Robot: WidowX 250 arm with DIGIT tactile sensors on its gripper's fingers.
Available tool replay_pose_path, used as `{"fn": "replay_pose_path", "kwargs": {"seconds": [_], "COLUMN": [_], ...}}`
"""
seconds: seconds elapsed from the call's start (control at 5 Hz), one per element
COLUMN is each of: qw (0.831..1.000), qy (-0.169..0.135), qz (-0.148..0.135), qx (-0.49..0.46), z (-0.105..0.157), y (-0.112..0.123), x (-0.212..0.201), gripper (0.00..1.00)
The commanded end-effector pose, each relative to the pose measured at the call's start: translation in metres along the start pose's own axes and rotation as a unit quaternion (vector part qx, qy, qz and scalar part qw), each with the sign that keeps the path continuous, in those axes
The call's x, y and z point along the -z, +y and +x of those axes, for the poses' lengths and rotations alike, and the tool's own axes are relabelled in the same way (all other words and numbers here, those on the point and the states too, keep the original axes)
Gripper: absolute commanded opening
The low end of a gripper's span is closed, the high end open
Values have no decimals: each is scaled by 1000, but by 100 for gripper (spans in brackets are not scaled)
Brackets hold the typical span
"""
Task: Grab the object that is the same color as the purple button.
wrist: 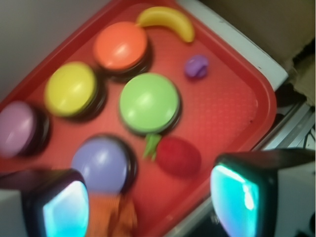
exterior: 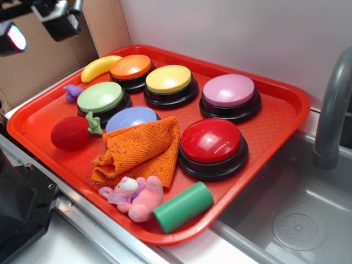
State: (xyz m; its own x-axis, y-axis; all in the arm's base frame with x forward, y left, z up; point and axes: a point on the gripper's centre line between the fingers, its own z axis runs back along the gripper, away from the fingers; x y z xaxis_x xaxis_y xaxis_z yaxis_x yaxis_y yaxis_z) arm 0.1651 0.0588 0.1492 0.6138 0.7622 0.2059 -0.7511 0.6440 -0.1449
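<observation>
The small violet-purple object (exterior: 72, 92) (wrist: 196, 66) lies on the red tray (exterior: 286, 118) near its left edge, between the yellow banana (exterior: 99, 67) and the green button (exterior: 100, 98). The purple button (exterior: 229, 92) (wrist: 16, 128), pinkish-lilac on a black base, stands at the tray's far right. My gripper (wrist: 150, 200) is high above the tray's near-left part, open, with nothing between its fingers (wrist: 66, 207). In the exterior view only a part of it (exterior: 14, 34) shows at the top left corner.
Orange (exterior: 131, 67), yellow (exterior: 169, 80), red (exterior: 212, 141) and periwinkle (exterior: 131, 117) buttons crowd the tray. A red strawberry toy (exterior: 71, 132), an orange cloth (exterior: 140, 148), a pink plush (exterior: 137, 196) and a green cylinder (exterior: 183, 206) lie near the front. A sink (exterior: 297, 214) with a faucet (exterior: 333, 110) is at right.
</observation>
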Motion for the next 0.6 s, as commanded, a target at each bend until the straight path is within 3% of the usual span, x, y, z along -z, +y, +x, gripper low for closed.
{"fn": "replay_pose_path", "kwargs": {"seconds": [0.0,0.2,0.4], "qw": [990,987,981], "qy": [-65,-76,-82], "qz": [11,5,23], "qx": [-125,-141,-176], "z": [42,54,70], "y": [22,31,42], "x": [46,70,91], "gripper": [100,100,100]}}
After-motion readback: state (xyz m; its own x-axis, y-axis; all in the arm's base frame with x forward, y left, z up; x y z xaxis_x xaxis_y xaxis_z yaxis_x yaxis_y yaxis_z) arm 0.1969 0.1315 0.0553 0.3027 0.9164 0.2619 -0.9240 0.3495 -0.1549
